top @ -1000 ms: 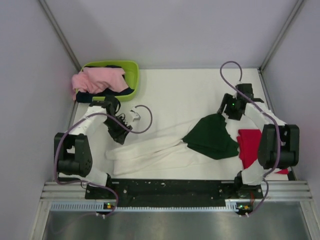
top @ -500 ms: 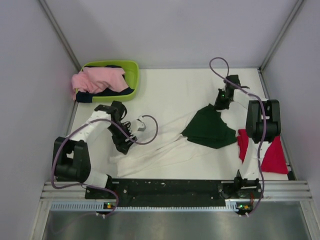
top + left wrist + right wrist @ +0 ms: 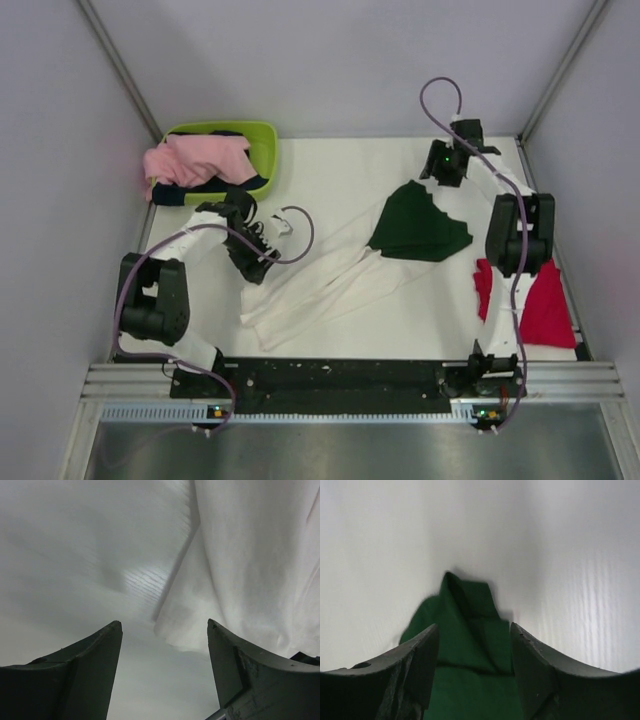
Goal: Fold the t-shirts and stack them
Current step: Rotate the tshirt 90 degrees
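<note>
The white t-shirt (image 3: 320, 290) with a dark green sleeve (image 3: 415, 225) lies stretched diagonally across the table, with its print not showing. My left gripper (image 3: 260, 272) is at its left edge, open. In the left wrist view the left gripper (image 3: 164, 624) has a white cloth corner (image 3: 185, 625) just ahead between the fingers. My right gripper (image 3: 440, 172) is at the far right by the sleeve's tip. In the right wrist view the right gripper (image 3: 474, 626) stands apart with green cloth (image 3: 470, 645) lying between the fingers. The red t-shirt (image 3: 545, 305) lies folded flat at the right edge.
A lime-green basket (image 3: 265, 135) with pink cloth (image 3: 195, 160) and dark cloth stands at the back left. Grey walls close in the left, right and far sides. The black arm rail (image 3: 340, 380) runs along the near edge.
My right gripper moved toward the far edge and the green sleeve went with it, pulling the shirt out diagonally. My left gripper shifted slightly right along the white cloth. More of the red shirt shows.
</note>
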Controlling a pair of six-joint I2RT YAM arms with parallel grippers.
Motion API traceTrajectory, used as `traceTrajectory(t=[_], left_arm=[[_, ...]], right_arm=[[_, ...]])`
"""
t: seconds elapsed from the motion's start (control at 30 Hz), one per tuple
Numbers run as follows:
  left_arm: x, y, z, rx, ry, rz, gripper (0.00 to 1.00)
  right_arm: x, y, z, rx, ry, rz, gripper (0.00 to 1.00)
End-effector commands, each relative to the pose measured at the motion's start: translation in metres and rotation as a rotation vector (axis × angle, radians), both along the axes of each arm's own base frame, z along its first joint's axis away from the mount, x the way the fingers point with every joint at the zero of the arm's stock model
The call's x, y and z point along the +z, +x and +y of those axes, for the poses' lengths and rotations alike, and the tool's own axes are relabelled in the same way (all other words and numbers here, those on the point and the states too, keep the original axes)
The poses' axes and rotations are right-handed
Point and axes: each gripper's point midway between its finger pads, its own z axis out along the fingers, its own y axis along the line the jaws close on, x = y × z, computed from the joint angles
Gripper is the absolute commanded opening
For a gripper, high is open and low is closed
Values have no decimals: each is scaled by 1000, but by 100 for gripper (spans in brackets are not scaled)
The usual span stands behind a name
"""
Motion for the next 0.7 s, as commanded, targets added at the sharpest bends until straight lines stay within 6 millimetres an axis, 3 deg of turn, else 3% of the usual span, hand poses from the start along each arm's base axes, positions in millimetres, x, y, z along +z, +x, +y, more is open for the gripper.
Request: traceTrajectory(t=[0.0, 0.03, 0.13, 0.17, 0.23, 0.37, 0.43, 0.6, 0.67], left_arm=[[-15, 5, -5, -9, -4, -33, 72], [-18, 0, -6, -26, -8, -13, 67], [-23, -21, -7, -59, -29, 50, 48], [-22, -25, -8, -67, -40, 61, 37], [-20, -30, -8, -65, -47, 64, 0], [-14, -26, 11, 6, -8, 10, 0], [-13, -30, 20, 41, 5, 8, 0], [-16, -48, 26, 66, 8, 14, 0], [-16, -55, 25, 64, -4, 26, 0]], right_arm=[[61, -57, -47, -109, -123, -39, 59], [52, -70, -62, -146, -125, -8, 60], [11, -115, -74, -174, -133, 125, 64], [-2, -126, -77, -181, -136, 162, 65], [-23, -139, -80, -190, -128, 225, 67], [-64, -153, -67, -147, -59, 350, 67], [-75, -155, -55, -115, -5, 385, 61], [-77, -140, -49, -92, 31, 378, 3], [-70, -118, -46, -79, 52, 337, 0]])
